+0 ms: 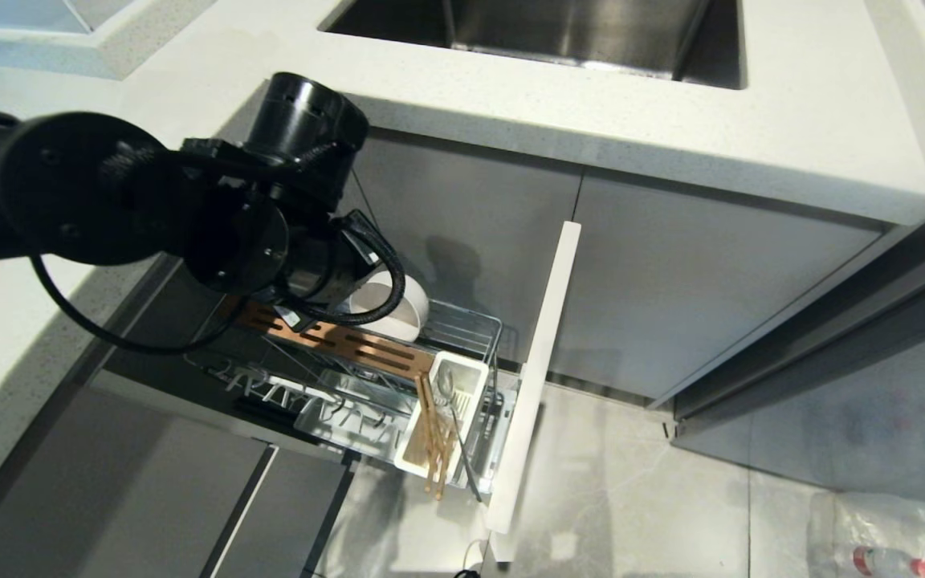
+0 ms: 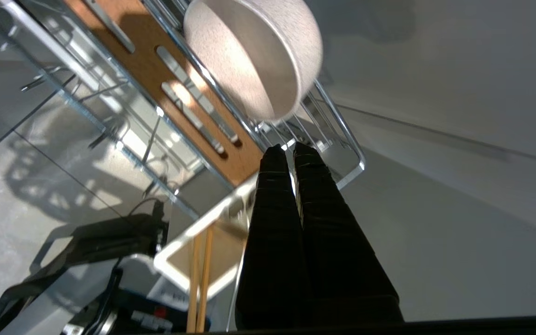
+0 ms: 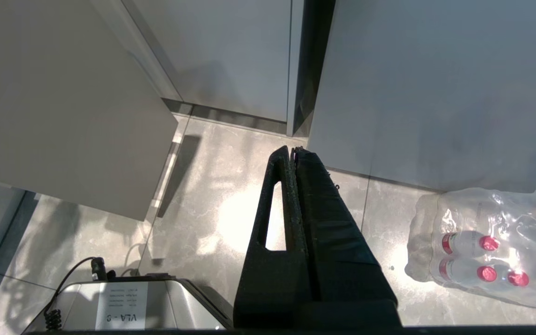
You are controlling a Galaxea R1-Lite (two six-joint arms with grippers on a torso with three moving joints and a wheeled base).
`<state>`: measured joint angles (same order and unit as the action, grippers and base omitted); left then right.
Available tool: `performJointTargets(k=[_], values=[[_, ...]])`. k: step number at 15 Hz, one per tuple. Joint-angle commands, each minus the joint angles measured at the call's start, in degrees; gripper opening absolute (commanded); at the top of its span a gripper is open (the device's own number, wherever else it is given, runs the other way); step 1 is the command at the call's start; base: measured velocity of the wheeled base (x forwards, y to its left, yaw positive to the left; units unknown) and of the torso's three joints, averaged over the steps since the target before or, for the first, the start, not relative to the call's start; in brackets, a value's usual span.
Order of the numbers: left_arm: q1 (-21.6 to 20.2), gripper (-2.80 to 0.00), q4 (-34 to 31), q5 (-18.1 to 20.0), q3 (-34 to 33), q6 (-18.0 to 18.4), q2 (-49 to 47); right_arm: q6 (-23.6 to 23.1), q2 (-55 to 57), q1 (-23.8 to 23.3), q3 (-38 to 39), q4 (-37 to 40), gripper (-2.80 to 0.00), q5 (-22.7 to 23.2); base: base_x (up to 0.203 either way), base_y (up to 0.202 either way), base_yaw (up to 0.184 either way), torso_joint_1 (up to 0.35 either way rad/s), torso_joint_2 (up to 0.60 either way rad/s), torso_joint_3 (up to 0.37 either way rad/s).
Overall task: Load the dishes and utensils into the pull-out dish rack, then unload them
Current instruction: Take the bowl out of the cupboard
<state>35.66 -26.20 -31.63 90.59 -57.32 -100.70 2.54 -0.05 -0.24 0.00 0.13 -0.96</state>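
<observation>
Head view: the left arm point(image 1: 189, 217) reaches from the countertop point(image 1: 511, 112) side down over the pull-out dish rack point(image 1: 462, 321), which stands drawn out from the grey cabinets with its pale drawer front point(image 1: 535, 377) facing the floor tiles. The cream-white bowl point(image 1: 402, 309) stands on edge in the wire basket, just behind the brown slotted wooden strip point(image 1: 334, 341) and partly hidden by the arm's wrist. The white cutlery box point(image 1: 462, 401) holds the wooden chopsticks point(image 1: 434, 437) and the metal spoon point(image 1: 450, 393), their ends protruding over its near rim. Left wrist view: the left gripper point(image 2: 291, 151) has both fingers pressed together and holds nothing; its tips sit near the bowl point(image 2: 254, 56), apart from it, over the wire basket's corner point(image 2: 342, 153). The wooden strip point(image 2: 175, 88) runs beside the bowl, and the chopsticks point(image 2: 198, 279) show in the cutlery box point(image 2: 179, 260). Right wrist view: the right gripper point(image 3: 293, 153) is closed and empty, hanging over floor tiles, with a shrink-wrapped pack of bottles point(image 3: 491, 251) nearby.
</observation>
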Motion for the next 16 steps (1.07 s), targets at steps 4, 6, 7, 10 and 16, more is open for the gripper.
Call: performJointTargets(k=[4,6,7,10,16], values=[[-1.73,0.00,3.33,-0.14,1.99,1.25,-8.64,0.01,0.05,0.00,0.09,0.01,-2.80,0.00,0.000,0.000,0.000,0.000,0.00,0.000],[-2.90,0.00,3.57,0.29,2.72,1.18,-10.90,0.01,0.05,0.05,0.09,0.04,-2.80,0.00,0.000,0.000,0.000,0.000,0.00,0.000],[-3.23,0.00,4.14,0.70,3.10,1.25,-11.54,0.01,0.05,0.04,0.09,0.04,-2.80,0.00,0.000,0.000,0.000,0.000,0.00,0.000],[-4.25,0.00,8.46,2.82,3.10,1.88,-12.92,0.01,0.05,0.06,0.09,-0.03,-2.80,0.00,0.000,0.000,0.000,0.000,0.00,0.000],[-5.87,0.00,13.28,7.65,4.21,5.38,-14.94,0.01,0.05,-0.02,0.09,-0.05,-2.80,0.00,0.000,0.000,0.000,0.000,0.00,0.000]])
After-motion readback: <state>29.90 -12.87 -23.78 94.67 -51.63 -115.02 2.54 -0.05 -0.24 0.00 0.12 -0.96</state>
